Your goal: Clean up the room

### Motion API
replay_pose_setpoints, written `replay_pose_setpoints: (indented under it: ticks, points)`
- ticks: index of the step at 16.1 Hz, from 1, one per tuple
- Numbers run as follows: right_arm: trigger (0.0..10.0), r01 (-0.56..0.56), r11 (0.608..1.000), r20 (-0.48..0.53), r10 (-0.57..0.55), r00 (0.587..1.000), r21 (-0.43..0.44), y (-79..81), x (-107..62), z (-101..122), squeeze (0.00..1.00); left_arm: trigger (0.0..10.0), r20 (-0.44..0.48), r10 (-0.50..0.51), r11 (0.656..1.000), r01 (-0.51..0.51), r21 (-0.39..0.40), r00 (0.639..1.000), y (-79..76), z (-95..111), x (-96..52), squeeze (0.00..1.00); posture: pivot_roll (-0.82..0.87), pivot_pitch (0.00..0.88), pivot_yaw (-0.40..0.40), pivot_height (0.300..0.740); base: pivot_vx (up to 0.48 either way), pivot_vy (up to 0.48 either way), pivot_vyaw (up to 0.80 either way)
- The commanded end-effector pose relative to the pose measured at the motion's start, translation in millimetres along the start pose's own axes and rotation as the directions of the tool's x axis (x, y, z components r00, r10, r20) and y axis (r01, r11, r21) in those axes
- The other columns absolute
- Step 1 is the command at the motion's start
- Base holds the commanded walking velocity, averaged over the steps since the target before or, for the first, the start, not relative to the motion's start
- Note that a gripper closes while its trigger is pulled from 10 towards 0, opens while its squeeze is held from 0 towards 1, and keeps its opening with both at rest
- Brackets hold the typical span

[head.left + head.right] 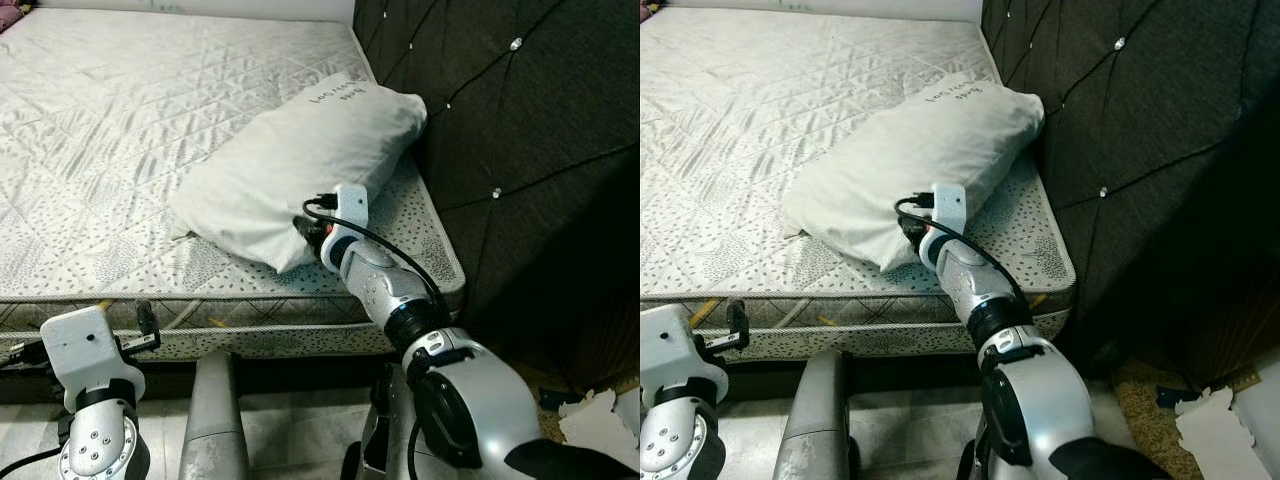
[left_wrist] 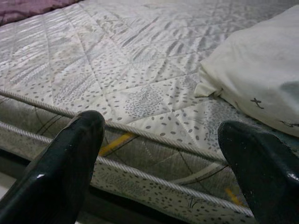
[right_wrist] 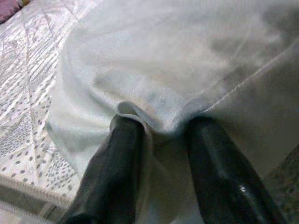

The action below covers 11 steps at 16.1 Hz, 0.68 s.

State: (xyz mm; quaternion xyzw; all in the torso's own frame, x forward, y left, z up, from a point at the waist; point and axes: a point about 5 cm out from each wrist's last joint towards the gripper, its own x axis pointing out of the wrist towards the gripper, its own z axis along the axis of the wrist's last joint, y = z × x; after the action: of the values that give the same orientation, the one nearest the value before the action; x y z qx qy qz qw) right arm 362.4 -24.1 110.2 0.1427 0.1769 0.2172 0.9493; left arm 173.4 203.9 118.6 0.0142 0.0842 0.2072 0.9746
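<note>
Pillow (image 1: 300, 165) fabric is bunched between the two black fingers (image 3: 117, 163) of the right hand (image 3: 161, 140), which is closed on the pillow's lower edge; the grip sits at centre frame in the left eye view. From that grip the white pillow extends up and right, its far corner touching the dark tufted headboard (image 1: 520, 130) at upper right. It lies on the bare quilted mattress (image 1: 110, 130), near the front right corner of the bed. Left hand (image 2: 161, 154), lower left of frame, hovers open just before the mattress's front edge, its fingers spread wide, holding nothing. Torn white paper (image 1: 590, 415) lies on the floor, lower right corner.
</note>
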Motion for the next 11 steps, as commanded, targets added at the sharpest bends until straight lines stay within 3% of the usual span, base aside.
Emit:
replay_pose_setpoints:
  ticks: [1, 4, 6, 8, 9, 11]
  points:
    - [0.0, -0.203, 0.979, 0.066, 0.204, 0.977, -0.022, 81.0, 11.8, 15.5, 0.00, 10.0, -0.003, -0.011, 1.000, 0.011, 0.002, 1.000, -0.7, 1.0, 0.3, 0.00, 0.23, 0.037, -0.077, 0.532, 0.000, 0.000, 0.00]
    - [0.0, -0.197, 0.979, 0.083, 0.201, 0.976, -0.054, 78.0, 12.0, 15.9, 0.00, 10.0, 0.000, -0.003, 1.000, 0.003, 0.000, 1.000, 0.6, 1.5, 0.0, 0.00, 0.23, 0.035, -0.083, 0.532, 0.000, 0.000, 0.00]
    - [0.0, -0.186, 0.982, 0.088, 0.188, 0.978, -0.026, 77.6, 12.1, 10.7, 0.00, 10.0, -0.002, 0.001, 1.000, -0.001, -0.002, 1.000, 0.2, 0.8, -0.3, 0.00, 0.23, 0.034, -0.084, 0.532, 0.000, 0.000, 0.00]
    - [0.0, -0.148, 0.986, 0.107, 0.156, 0.982, -0.078, 71.5, 11.9, 11.1, 0.00, 10.0, 0.001, 0.000, 1.000, 0.000, -0.004, 1.000, -0.8, 1.3, 1.1, 0.00, 0.23, 0.029, -0.084, 0.532, 0.000, 0.000, 0.00]
    - [0.0, -0.108, 0.985, 0.133, 0.125, 0.983, -0.132, 60.5, 11.9, 19.4, 0.00, 10.0, 0.003, 0.001, 1.000, -0.001, -0.005, 1.000, -1.0, 1.6, 2.8, 0.00, 0.23, 0.018, -0.085, 0.532, 0.000, 0.000, 0.00]
    - [0.0, 0.019, 0.992, 0.177, 0.004, 0.984, -0.125, 26.1, 10.6, 46.3, 0.00, 10.0, 0.015, 0.007, 1.000, -0.007, -0.003, 1.000, 1.4, 3.2, 6.0, 0.00, 0.22, 0.008, -0.087, 0.532, 0.000, 0.000, 0.00]
